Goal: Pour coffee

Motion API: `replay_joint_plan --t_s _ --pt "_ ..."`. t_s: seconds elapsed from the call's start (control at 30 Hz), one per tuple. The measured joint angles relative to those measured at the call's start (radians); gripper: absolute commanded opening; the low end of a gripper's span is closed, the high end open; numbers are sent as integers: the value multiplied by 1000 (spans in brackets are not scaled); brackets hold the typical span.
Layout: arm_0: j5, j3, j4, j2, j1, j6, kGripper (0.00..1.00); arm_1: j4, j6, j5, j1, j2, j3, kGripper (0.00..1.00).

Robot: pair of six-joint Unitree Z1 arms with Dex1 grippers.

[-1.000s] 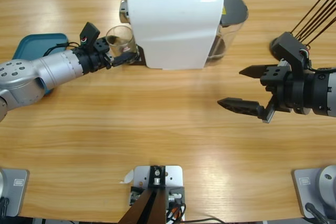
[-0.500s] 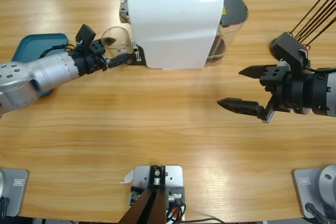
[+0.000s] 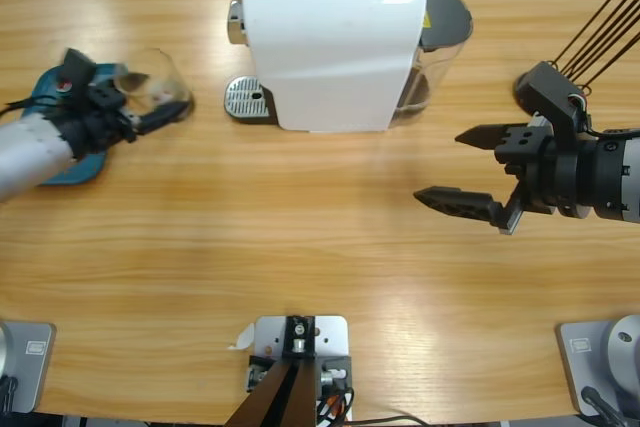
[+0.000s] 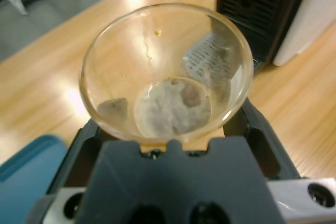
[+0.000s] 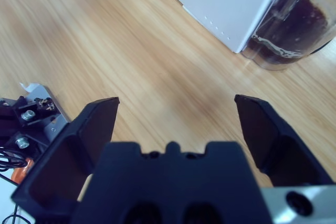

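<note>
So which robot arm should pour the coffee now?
Probably the left: its gripper already holds the clear round glass cup near the blue tray. The right gripper hangs open, empty, far off.

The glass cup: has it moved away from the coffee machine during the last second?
Yes. The glass cup, held in the left claw, has gone left, off the machine's drip tray, toward the blue tray.

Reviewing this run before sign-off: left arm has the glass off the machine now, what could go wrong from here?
1. The left gripper holds the glass cup low, near its base, so it might tip or slip.
2. The cup hangs beside the blue tray; a low path might clip its rim.
</note>
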Motion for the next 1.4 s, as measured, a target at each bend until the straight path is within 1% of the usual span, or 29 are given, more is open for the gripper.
replay_joint_plan --t_s 0.2,0.3,0.4,0.5,0.57,0.77,0.93,1.13,1.17,1.2,1.27,1.3,1.33,1.4 --pt "214 8 0 -109 4 -6 0 0 0 0 0 0 0 982" --pt "265 11 0 -111 13 -48 0 0 0 0 0 0 0 982" --pt "290 13 0 -99 19 -130 0 0 0 0 0 0 0 982" --pt "350 14 0 -86 22 -217 0 0 0 0 0 0 0 982" --pt "395 14 0 -80 24 -246 0 0 0 0 0 0 0 982" --pt "501 15 0 15 49 -255 0 0 0 0 0 0 0 982" --pt "528 18 1 122 80 -289 0 0 0 0 0 0 0 982" --pt "551 17 1 189 111 -310 1 0 0 0 0 0 0 982" --pt "552 17 1 191 116 -311 99 0 0 0 0 0 0 982" --pt "554 17 1 192 123 -314 245 0 0 0 0 0 0 982" --pt "555 17 1 195 139 -319 613 0 0 0 0 0 0 982" --pt "555 17 0 196 145 -321 778 0 0 0 0 0 0 982" --pt "555 17 0 197 148 -322 882 0 0 0 0 0 0 982" --pt "555 17 0 199 150 -324 975 0 0 0 0 0 0 982"
